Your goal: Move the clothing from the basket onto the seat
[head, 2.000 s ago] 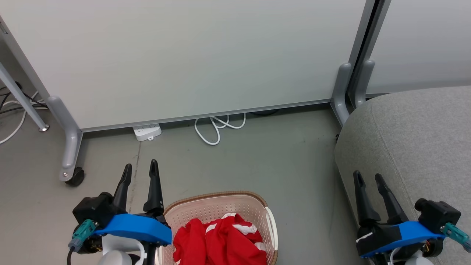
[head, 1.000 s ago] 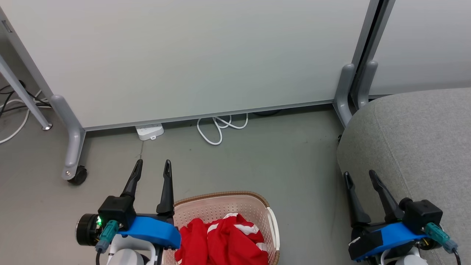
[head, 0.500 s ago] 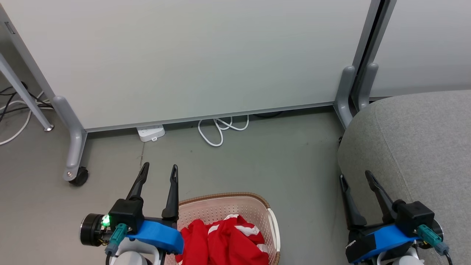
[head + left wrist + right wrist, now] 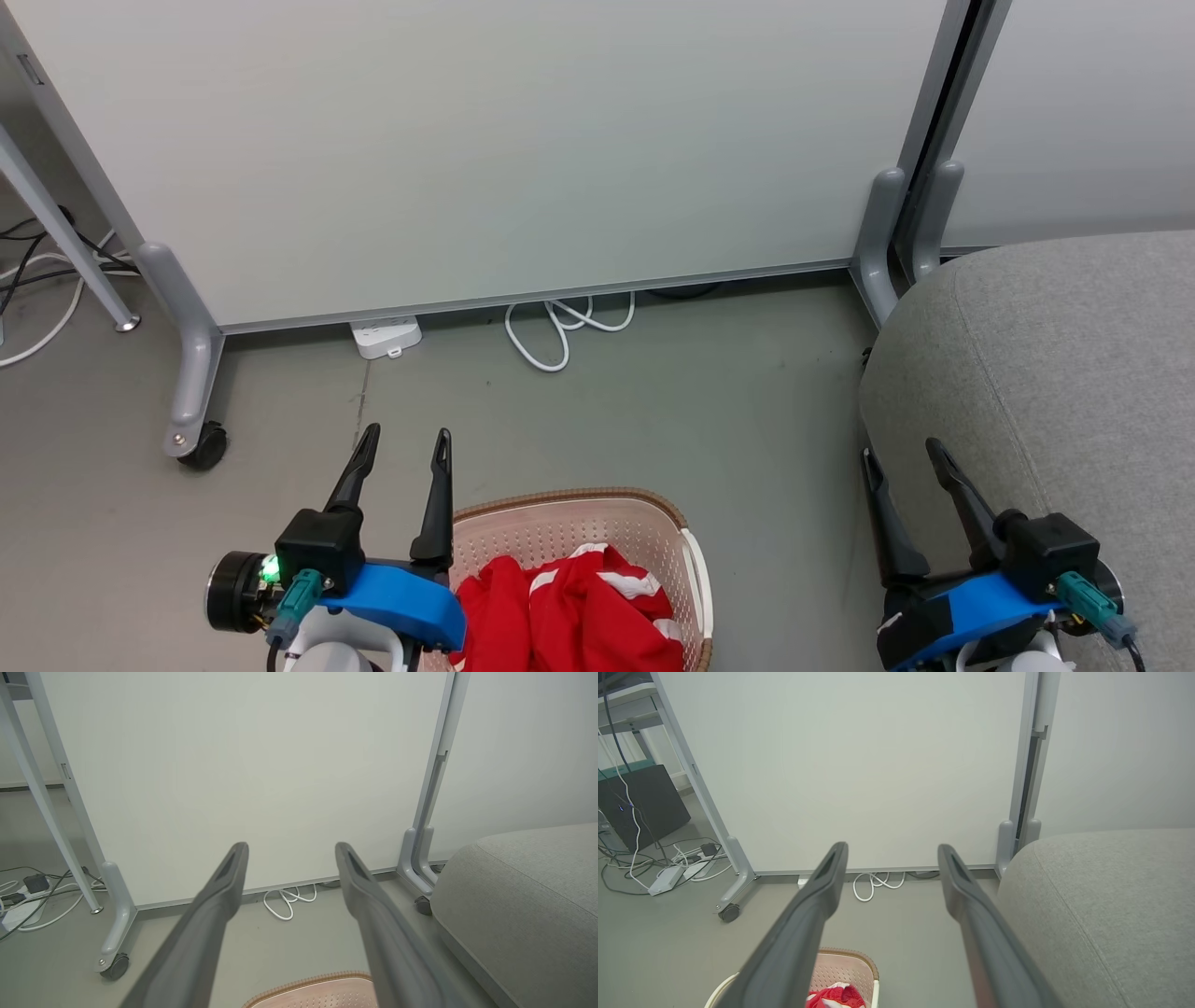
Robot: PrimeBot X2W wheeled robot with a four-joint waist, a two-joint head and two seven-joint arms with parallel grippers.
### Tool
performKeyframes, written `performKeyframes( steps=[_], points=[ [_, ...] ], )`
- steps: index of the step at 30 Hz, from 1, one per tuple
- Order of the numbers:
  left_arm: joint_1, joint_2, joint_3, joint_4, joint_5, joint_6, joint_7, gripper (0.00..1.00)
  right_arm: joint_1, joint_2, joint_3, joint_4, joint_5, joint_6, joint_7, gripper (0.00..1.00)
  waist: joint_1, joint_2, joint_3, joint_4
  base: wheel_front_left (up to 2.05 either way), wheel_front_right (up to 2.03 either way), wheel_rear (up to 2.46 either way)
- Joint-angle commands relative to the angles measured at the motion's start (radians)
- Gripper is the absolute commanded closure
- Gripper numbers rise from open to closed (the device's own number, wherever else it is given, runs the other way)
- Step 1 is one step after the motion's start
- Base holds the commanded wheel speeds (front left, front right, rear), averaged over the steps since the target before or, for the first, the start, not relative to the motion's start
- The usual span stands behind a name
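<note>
Left gripper [image 4: 407, 432]: jaws apart, empty, over the floor [image 4: 728, 420] by the basket's [image 4: 560, 496] far-left corner. Its blue mount hides the basket's left rim.

Right gripper [image 4: 901, 448]: jaws apart, empty, at the seat's [image 4: 1055, 373] left edge. Can't tell if it touches the fabric.

Both sets of fingers point at the white panel [image 4: 523, 140].

Clothing [image 4: 569, 616] is in the basket, bunched into a red heap with white stripes showing. No clear long axis or direction.

The head view's bottom edge cuts off the near half of the basket and heap, so the basket's long axis is unreadable. The seat runs out of frame on the right.

Count: 1 basket, 1 seat, 2 grippers. Garments: one heap, can't separate pieces.

Basket stands on the floor, apart from the seat.

At the floor's far edge under the panel: 1 coiled white cable [image 4: 560, 329], 1 power strip [image 4: 385, 337].
</note>
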Motion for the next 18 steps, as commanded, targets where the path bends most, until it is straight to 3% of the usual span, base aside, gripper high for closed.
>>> performKeyframes(
  steps=[1, 18],
  points=[
    [-0.012, 0.002, 0.004, 0.004, -0.001, -0.004, -0.005, 0.0, -0.003, -0.001, 0.0, 0.004, 0.002, 0.0, -0.005, 0.0, 0.0, 0.0, 0.0, 0.0, 0.0, 0.0, 0.0],
    [-0.091, 0.004, -0.03, 0.088, 0.039, -0.036, -0.004, 0.0, -0.028, -0.004, 0.016, -0.001, 0.004, 0.0, -0.004, 0.0, 0.0, 0.0, 0.056, -0.033, 0.0, 0.0, 0.0]
  ],
)
